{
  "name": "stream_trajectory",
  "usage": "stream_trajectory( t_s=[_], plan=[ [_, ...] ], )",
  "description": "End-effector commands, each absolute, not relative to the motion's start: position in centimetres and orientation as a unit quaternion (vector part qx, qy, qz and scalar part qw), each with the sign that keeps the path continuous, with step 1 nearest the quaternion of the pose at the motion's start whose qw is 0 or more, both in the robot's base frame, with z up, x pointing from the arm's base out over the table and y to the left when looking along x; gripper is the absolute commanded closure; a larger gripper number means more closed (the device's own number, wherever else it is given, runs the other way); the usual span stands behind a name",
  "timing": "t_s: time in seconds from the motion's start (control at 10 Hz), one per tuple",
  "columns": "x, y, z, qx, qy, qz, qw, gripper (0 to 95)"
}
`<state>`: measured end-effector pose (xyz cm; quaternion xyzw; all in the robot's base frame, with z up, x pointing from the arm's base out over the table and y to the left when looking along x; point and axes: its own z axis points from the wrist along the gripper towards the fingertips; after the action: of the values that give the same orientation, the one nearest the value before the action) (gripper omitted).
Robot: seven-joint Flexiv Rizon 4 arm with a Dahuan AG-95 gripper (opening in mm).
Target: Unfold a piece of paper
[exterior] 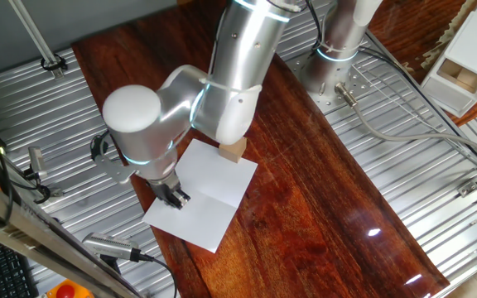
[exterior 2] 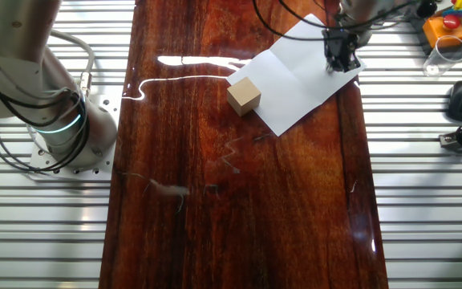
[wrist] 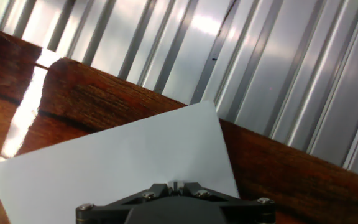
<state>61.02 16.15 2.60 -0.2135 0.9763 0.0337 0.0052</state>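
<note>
The piece of paper (exterior: 209, 186) is a white sheet lying opened out on the dark wooden table, with one crease across its middle. It also shows in the other fixed view (exterior 2: 299, 68) and in the hand view (wrist: 123, 158). My gripper (exterior: 175, 196) is low on the sheet's half nearest the table edge, close to the paper's side edge. In the other fixed view my gripper (exterior 2: 342, 60) is near the paper's corner. In the hand view the jaws (wrist: 176, 184) are pressed together with only a thin slit, just above the sheet and holding nothing.
A small tan wooden cube (exterior: 233, 150) stands at the paper's far edge, touching or just beside it (exterior 2: 244, 95). The wooden table's edge (wrist: 260, 140) borders ribbed metal. A white box (exterior: 462, 66) sits at the back right. The robot base (exterior 2: 58, 120) stands beside the table.
</note>
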Motion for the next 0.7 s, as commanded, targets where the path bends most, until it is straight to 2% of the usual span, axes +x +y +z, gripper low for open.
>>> stream_trajectory(
  t_s=[0.1,0.4,0.7],
  plan=[
    [61.8,10.4,3.2,-0.272,0.961,0.039,-0.002,95.0],
    [62.2,4.1,5.5,-0.313,0.949,0.041,-0.021,95.0],
    [62.0,3.5,5.8,-0.311,0.949,0.041,-0.021,95.0]
  ],
)
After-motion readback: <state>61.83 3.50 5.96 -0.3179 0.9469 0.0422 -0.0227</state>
